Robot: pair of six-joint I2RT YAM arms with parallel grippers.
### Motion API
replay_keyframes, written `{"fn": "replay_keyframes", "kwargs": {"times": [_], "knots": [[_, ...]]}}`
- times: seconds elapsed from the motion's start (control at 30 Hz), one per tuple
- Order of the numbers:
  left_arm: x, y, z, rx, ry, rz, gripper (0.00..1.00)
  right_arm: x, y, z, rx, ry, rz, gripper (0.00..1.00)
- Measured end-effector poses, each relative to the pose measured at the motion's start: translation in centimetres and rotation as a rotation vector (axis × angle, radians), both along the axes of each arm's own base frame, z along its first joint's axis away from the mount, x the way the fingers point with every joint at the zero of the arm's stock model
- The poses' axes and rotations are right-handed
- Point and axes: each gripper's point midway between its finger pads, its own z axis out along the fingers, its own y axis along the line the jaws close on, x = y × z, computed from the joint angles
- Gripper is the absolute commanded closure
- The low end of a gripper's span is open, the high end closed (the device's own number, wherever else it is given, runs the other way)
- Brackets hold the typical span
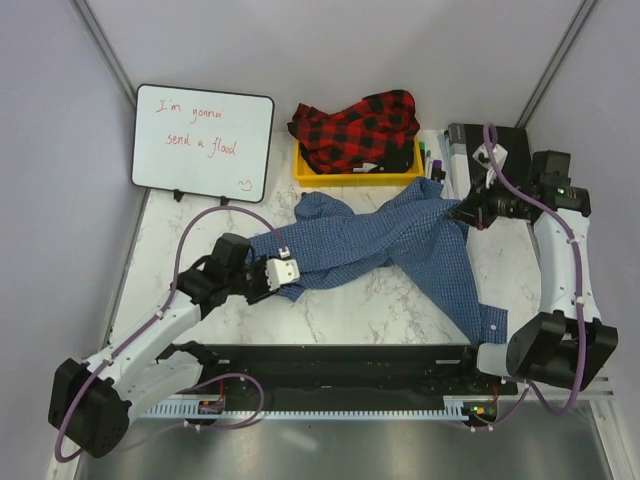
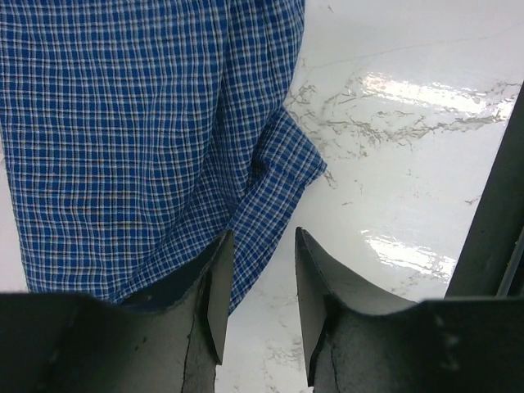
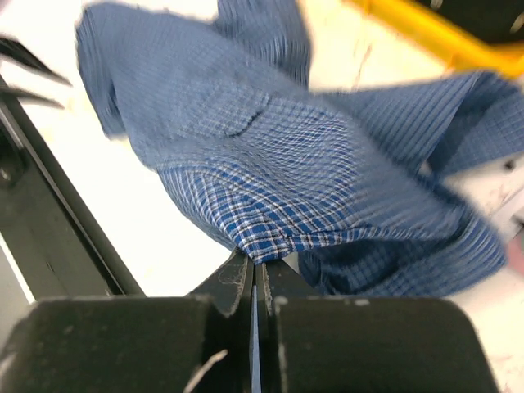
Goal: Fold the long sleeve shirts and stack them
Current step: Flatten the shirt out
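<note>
A blue fine-check shirt lies crumpled and spread across the middle of the marble table. A red-and-black plaid shirt sits bunched in a yellow bin at the back. My left gripper is at the blue shirt's left end. In the left wrist view its jaws stand apart, with the cloth's edge lying under the left finger and nothing pinched. My right gripper is at the shirt's right side, and in the right wrist view it is shut on a fold of the blue cloth.
A whiteboard with red writing leans at the back left. Markers and a black box stand to the right of the bin. A black rail runs along the near table edge. Grey walls close in both sides.
</note>
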Motion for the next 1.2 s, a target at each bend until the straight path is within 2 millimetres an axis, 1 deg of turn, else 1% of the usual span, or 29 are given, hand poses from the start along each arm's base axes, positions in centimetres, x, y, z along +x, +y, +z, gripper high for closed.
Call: {"fn": "replay_keyframes", "kwargs": {"times": [0.07,0.1,0.27,0.33,0.4,0.47,0.5,0.53,0.63,0.7,0.73,0.8,0.83,0.87,0.9,0.93,1.03,1.1,1.13,1.17,1.2], "knots": [[-0.2,-0.3,-0.3,-0.008,0.009,-0.018,0.55,0.5,0.2,1.9,0.025,-0.033,-0.018,1.00],[-0.2,-0.3,-0.6,-0.001,0.017,-0.025,0.55,0.9,0.3,3.2,0.048,-0.055,-0.035,1.00],[-0.4,-0.1,-3.3,0.070,0.080,-0.070,0.55,2.6,0.6,9.1,0.148,-0.158,-0.126,1.00],[-0.7,-0.2,-3.8,0.073,0.079,-0.103,0.55,3.1,0.7,11.6,0.188,-0.201,-0.151,1.00],[-1.3,-0.4,-4.0,0.061,0.067,-0.147,0.55,3.5,0.8,13.3,0.217,-0.230,-0.168,1.00],[-1.8,-0.5,-4.1,0.053,0.056,-0.180,0.56,3.7,0.8,14.3,0.237,-0.245,-0.179,1.00],[-2.0,-0.6,-4.0,0.050,0.045,-0.201,0.55,3.8,0.8,14.6,0.244,-0.247,-0.188,1.00],[-2.2,-0.8,-3.9,0.048,0.030,-0.223,0.52,3.9,0.8,14.8,0.248,-0.250,-0.197,1.00],[-3.4,-2.2,-3.4,0.045,-0.015,-0.312,0.46,4.2,0.9,15.0,0.256,-0.248,-0.215,1.00],[-4.1,-3.1,-3.7,0.063,-0.023,-0.361,0.46,4.3,1.1,15.2,0.261,-0.249,-0.217,1.00],[-4.3,-3.4,-4.1,0.076,-0.014,-0.376,0.49,4.4,1.1,15.2,0.261,-0.253,-0.221,1.00],[-4.0,-3.3,-5.7,0.130,0.018,-0.363,0.59,4.4,1.2,15.1,0.263,-0.255,-0.224,1.00],[-3.6,-3.0,-6.7,0.165,0.037,-0.348,0.69,4.3,1.2,15.0,0.265,-0.254,-0.226,1.00],[-3.2,-2.7,-7.7,0.202,0.054,-0.333,0.76,4.2,1.3,15.0,0.267,-0.254,-0.227,1.00],[-2.8,-2.7,-8.0,0.215,0.058,-0.325,0.82,4.1,1.3,15.0,0.270,-0.254,-0.230,1.00],[-1.8,-2.9,-7.9,0.222,0.026,-0.310,0.90,3.9,1.3,14.9,0.274,-0.255,-0.232,1.00],[0.3,-2.2,-8.0,0.236,0.007,-0.257,0.98,3.0,1.6,14.6,0.283,-0.253,-0.238,1.00],[2.2,-0.6,-7.9,0.238,0.010,-0.194,0.98,2.7,1.9,14.1,0.280,-0.256,-0.248,1.00],[3.5,0.5,-7.7,0.245,0.004,-0.159,0.97,2.7,2.1,13.8,0.278,-0.254,-0.250,1.00],[4.5,1.3,-7.6,0.249,-0.002,-0.138,0.93,2.7,2.4,13.3,0.278,-0.251,-0.249,1.00],[5.9,2.4,-7.3,0.248,-0.008,-0.109,0.87,2.8,2.8,12.7,0.275,-0.245,-0.254,1.00]]}}
